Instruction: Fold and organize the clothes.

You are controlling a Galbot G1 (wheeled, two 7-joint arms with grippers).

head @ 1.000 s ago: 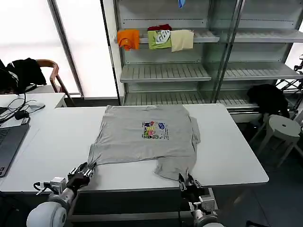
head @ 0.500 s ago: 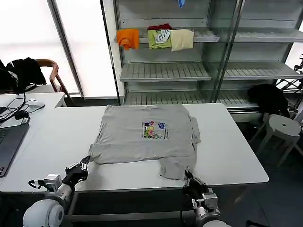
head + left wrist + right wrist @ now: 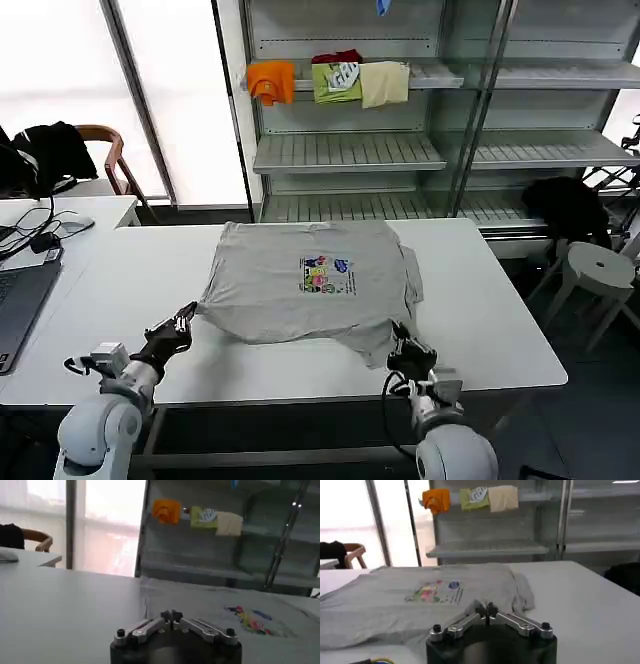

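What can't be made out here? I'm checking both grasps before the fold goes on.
- Left tool: in the head view it meets the shirt hem; the tips hide any pinched fabric.
- Right tool: its own body covers the near corner.
- Chest print: too small to read.
- Laptop: cut off by the head view's edge.

The scene is viewed from above by the head camera, which is tilted forward and down over the white table (image 3: 500, 330) toward the far shelves (image 3: 350, 150). The left wrist camera is set low, just behind the left gripper (image 3: 171, 615), and is faced across the table toward the shelves. The right wrist camera is placed likewise behind the right gripper (image 3: 486, 611). The grey shirt (image 3: 310, 285) and the folded cloths (image 3: 330, 80) on the shelves are shared by all three views.
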